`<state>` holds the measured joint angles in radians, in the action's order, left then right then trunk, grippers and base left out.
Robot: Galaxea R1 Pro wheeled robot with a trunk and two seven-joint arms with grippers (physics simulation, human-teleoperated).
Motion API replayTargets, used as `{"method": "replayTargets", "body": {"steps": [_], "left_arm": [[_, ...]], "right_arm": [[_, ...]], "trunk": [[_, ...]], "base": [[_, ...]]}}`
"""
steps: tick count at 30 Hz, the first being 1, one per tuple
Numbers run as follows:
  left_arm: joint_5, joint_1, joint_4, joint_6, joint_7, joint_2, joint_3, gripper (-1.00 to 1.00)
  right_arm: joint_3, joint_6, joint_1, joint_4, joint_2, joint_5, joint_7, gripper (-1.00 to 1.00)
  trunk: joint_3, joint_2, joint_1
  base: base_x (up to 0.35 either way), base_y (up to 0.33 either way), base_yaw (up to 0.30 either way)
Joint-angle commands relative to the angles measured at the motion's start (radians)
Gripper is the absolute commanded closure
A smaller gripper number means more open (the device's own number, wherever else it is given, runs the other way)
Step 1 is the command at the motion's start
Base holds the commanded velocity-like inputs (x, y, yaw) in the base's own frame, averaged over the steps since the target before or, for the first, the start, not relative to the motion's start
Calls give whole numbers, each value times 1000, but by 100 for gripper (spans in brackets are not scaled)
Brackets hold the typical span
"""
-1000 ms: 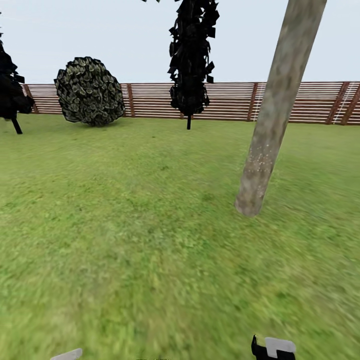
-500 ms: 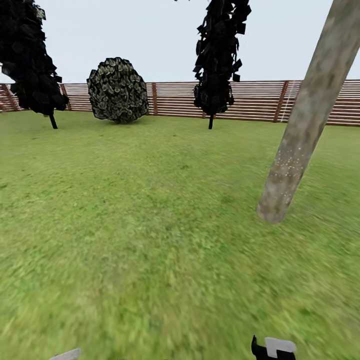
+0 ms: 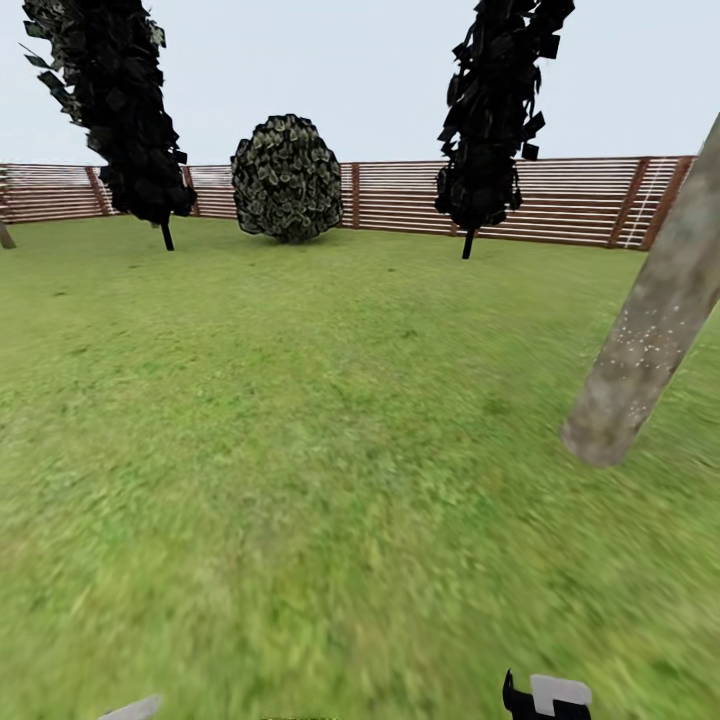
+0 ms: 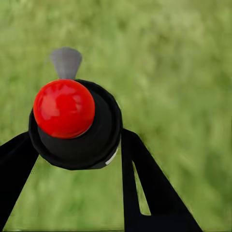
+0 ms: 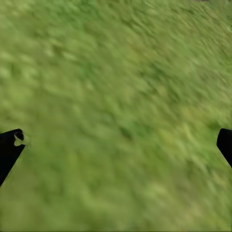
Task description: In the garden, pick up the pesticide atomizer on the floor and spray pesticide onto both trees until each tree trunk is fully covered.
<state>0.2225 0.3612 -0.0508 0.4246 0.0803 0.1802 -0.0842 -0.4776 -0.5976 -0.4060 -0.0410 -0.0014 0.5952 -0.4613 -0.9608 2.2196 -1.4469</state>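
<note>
Between the left gripper's [image 4: 72,159] black fingers sits the atomizer [image 4: 72,125], pinched tight, red cap toward the camera, grey nozzle aimed out over the grass [image 4: 183,72]. Right gripper [image 5: 116,145] is spread, holding nothing. Ahead and right stands the trunk [image 3: 640,360]; spraying from this angle could miss it.

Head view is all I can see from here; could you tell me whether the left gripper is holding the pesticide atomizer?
Observer: Yes. In the left wrist view the left gripper has a finger against each side of the pesticide atomizer, a black body with a red cap.
Operator: Thank you. And the right gripper, please?
Observer: The right gripper has its fingers spread wide with nothing between them, just blurred grass beyond.
</note>
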Motion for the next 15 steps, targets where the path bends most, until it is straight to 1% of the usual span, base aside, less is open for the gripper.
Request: {"method": "replayTargets", "body": {"steps": [1, 15], "left_arm": [[-3, 1, 1, 3, -1, 0, -8, 100], [-8, 1, 2, 5, -1, -1, -6, 100]], "right_arm": [[-7, -2, -1, 1, 0, 11, -5, -100], [-6, -2, -1, 1, 0, 11, -5, -100]], "trunk": [[-1, 0, 0], [-6, 0, 0]], "base": [[0, 0, 283], [-9, 0, 283]]}}
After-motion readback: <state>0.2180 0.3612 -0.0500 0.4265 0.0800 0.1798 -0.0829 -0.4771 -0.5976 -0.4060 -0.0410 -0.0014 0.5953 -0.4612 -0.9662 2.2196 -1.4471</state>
